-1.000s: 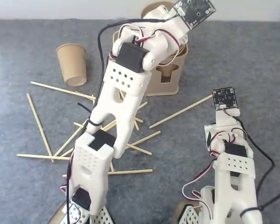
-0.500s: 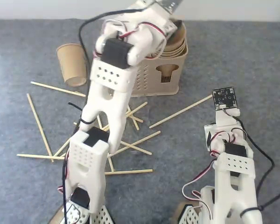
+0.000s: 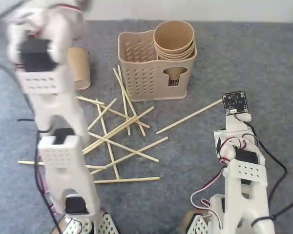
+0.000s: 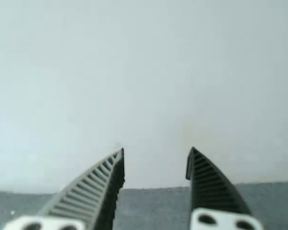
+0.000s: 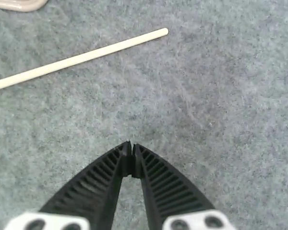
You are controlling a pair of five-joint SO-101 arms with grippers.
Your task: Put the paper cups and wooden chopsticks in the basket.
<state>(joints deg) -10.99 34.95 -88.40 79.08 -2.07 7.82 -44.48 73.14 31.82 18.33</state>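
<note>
Grey mat (image 5: 221,96) and one wooden chopstick (image 5: 77,60) are seen ahead of the right gripper (image 5: 131,144), pressed together, while the left gripper (image 4: 156,151) is held spread.

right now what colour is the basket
Beige; the basket shows best in the high view.

Place: probably a robotics lab or a hobby workbench.
Surface: a desk (image 3: 268,63) under grey felt-like cloth.
Backdrop: plain white wall (image 3: 224,9).
Gear: white printed arms (image 3: 241,178), bare wiring, exposed circuit board (image 3: 234,102).
</note>
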